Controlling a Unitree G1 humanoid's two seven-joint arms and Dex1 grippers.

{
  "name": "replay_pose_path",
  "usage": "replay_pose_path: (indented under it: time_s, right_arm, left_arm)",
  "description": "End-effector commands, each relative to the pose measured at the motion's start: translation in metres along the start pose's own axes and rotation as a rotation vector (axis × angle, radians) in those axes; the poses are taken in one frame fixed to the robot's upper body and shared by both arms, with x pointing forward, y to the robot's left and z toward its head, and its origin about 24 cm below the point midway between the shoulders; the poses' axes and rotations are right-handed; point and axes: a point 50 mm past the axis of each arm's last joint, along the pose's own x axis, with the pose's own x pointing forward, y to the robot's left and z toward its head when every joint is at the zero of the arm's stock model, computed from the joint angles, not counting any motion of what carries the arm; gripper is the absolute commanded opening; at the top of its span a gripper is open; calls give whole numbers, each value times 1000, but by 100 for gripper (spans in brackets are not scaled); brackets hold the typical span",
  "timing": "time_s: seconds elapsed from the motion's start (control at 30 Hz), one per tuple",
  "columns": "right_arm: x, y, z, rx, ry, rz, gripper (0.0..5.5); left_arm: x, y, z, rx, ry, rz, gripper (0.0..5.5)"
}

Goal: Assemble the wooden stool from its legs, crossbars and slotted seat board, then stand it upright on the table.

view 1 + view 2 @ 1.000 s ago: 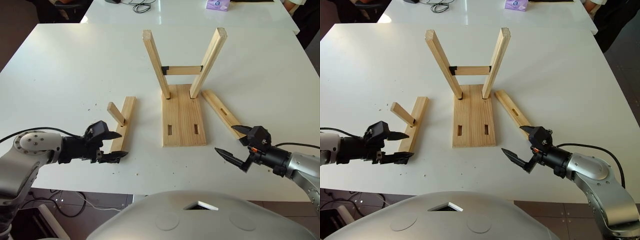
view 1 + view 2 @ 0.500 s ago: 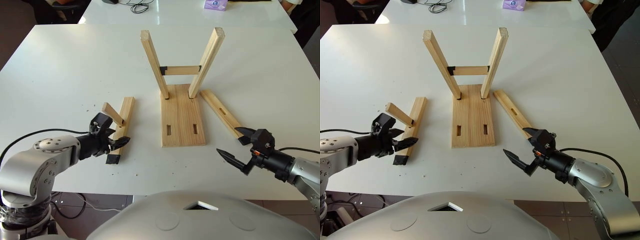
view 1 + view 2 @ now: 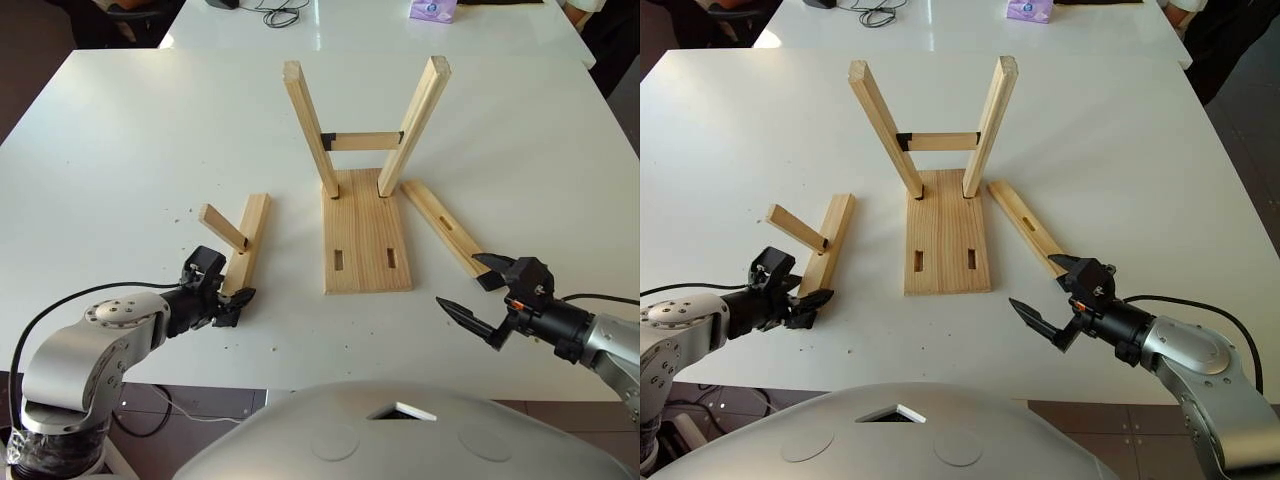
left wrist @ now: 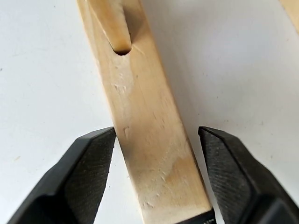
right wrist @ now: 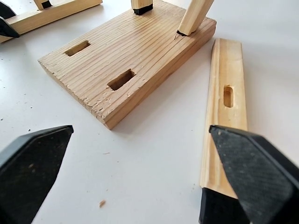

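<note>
Wood leg (image 4: pixel 149 140) off-centre in my open left gripper (image 3: pixel 228 297); closing could twist it, pop crossbar (image 3: pixel 222 226). Right gripper (image 3: pixel 458 280) open.

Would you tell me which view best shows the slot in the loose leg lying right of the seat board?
The right wrist view: the loose leg lies close to the camera, its slot plainly visible. The eye views show the whole leg flat beside the seat board, the slot barely discernible.

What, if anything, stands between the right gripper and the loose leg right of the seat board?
Nothing visible does. The right gripper is open, and the loose leg lies bare on the table, its near end by one fingertip.
</note>
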Motion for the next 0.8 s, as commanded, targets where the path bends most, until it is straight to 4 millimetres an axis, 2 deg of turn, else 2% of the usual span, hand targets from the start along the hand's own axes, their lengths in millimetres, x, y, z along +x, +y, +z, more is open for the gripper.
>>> replay_pose_path:
  time_s: [0.03, 0.13, 0.3, 0.47, 0.6, 0.8]
  right_arm:
    - [2, -2, 1, -20, 8, 10, 540]
    - [1, -4, 2, -22, 11, 10, 540]
    - [0, -5, 2, -26, 14, 11, 540]
    - [1, -7, 2, -27, 12, 6, 540]
    - [1, -9, 2, -28, 8, -5, 540]
    - [0, -18, 8, -34, -8, 15, 540]
  left_arm:
    - [16, 2, -13, -104, 49, -24, 245]
    - [18, 3, -16, -121, 58, -27, 201]
    - [22, 8, -18, -121, 54, -11, 201]
    - [29, 27, 0, -135, -22, 55, 201]
    - [26, 52, 34, -140, -149, 146, 201]
    - [4, 94, 113, -155, -459, 348, 201]
